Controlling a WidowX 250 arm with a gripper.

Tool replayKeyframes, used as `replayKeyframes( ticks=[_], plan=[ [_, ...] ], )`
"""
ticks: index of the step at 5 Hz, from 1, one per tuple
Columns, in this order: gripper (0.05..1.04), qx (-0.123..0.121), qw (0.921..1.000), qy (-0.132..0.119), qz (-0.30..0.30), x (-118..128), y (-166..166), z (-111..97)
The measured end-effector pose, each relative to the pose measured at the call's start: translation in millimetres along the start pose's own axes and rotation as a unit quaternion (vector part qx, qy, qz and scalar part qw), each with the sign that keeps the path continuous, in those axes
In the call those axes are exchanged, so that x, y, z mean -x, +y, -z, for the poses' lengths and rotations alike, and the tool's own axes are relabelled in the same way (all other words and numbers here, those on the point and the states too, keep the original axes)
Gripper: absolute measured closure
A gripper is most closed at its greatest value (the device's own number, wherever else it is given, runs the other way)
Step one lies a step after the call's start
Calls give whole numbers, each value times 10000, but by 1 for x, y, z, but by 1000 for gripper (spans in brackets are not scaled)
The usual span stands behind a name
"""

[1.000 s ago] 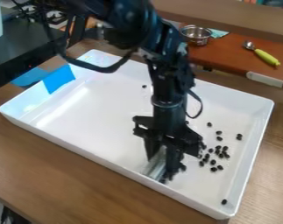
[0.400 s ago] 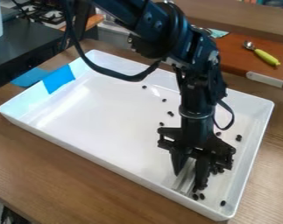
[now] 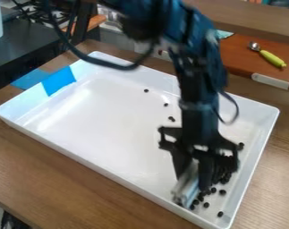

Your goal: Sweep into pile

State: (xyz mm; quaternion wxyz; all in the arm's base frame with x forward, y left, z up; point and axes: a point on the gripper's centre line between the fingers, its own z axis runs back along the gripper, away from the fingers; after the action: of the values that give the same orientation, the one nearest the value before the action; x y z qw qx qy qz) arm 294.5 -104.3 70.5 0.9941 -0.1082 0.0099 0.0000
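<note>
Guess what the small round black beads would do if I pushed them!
The small round black beads would probably roll or skid, since the shiny white tray looks smooth. They look light, being so tiny beside it. Its raised walls would likely stop them.

The tray (image 3: 110,120) lies on the table (image 3: 39,174), with tape (image 3: 58,80) across its left wall. In its front right part, the tool (image 3: 185,190) sits in the gripper (image 3: 193,182), most pieces (image 3: 222,192) lie just to the right, and a few lie farther back. Behind the tray, at right, the scoop (image 3: 270,58) lies on the counter (image 3: 242,56)
</note>
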Motion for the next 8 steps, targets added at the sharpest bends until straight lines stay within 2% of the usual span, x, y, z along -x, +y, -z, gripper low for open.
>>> replayKeyframes(
  ticks=[1, 2, 3, 5, 7, 8],
  plan=[
    [691, 247, 9994, -21, -234, -5, 39, -33],
    [691, 296, 9992, -137, -227, -13, 64, -59],
    [691, 55, 9981, -405, -457, -32, 111, -77],
    [691, -569, 9946, -741, -463, -61, 179, -71],
    [691, -922, 9929, -638, -399, -71, 210, -54],
    [691, -1038, 9922, -575, -382, -73, 212, -45]
  ],
)
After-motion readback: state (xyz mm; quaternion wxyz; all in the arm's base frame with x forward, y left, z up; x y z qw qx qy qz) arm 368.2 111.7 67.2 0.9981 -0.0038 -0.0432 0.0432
